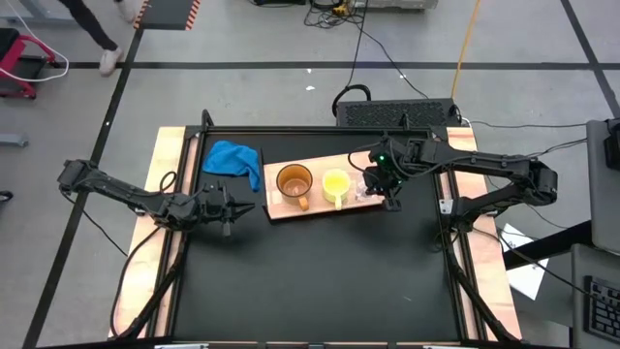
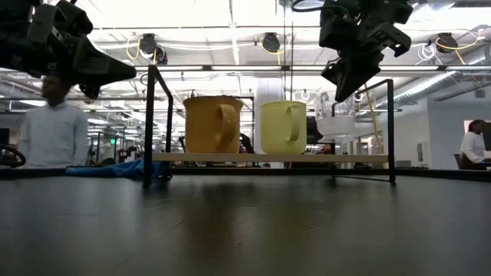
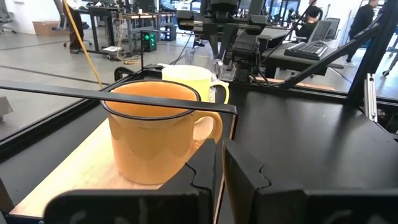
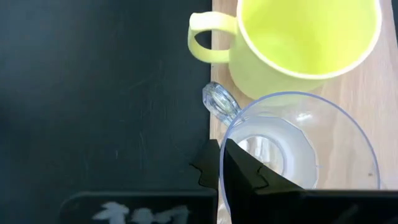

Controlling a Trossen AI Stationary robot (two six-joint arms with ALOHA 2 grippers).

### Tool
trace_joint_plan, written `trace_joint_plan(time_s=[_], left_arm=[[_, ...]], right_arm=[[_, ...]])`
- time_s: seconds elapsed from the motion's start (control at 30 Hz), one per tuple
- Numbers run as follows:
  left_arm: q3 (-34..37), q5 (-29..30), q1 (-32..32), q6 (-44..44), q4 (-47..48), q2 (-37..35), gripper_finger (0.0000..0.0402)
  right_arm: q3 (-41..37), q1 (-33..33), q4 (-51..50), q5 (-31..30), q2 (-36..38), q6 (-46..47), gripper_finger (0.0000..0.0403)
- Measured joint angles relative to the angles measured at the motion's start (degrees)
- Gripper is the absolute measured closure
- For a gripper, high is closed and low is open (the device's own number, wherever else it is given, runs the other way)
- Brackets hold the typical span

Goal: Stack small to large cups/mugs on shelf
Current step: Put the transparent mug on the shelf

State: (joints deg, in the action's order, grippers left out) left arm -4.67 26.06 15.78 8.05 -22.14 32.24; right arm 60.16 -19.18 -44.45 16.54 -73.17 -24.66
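Shelf [image 1: 320, 206]: light-wood board on the black worktop [image 1: 320, 281]. Orange mug [image 1: 294, 181] at one end, yellow mug [image 1: 335, 182] beside it, glass cup [image 2: 335, 123] at the far end, held just above the board. Right pincer [image 1: 387, 188]: clenched on the glass cup's rim by its handle. Left pincer [image 1: 229, 207]: clenched, empty, waiting near the orange mug. Handling note: lower the glass straight, clear of the yellow mug, and release only once its base sits flat.

Orange-brown mug [image 3: 155, 134] upright on light-wood shelf [image 3: 65, 171], yellow mug [image 3: 193, 78] just behind; left gripper [image 3: 219, 180] fingers nearly together.
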Motion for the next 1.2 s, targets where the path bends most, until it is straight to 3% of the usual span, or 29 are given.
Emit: trace_joint_plan(time_s=[0.53, 1.2], left_arm=[[-0.01, 0.00, 0.00, -0.11, -0.12, -0.01, 0.0369], [0.01, -0.02, 0.01, -0.42, 0.10, -0.01, 0.0369]], right_arm=[[-1.95, 0.13, 2.73, -0.01, 0.02, 6.65, 0.0403], [-4.48, 0.17, 4.16, -1.58, -0.04, 3.10, 0.0403]])
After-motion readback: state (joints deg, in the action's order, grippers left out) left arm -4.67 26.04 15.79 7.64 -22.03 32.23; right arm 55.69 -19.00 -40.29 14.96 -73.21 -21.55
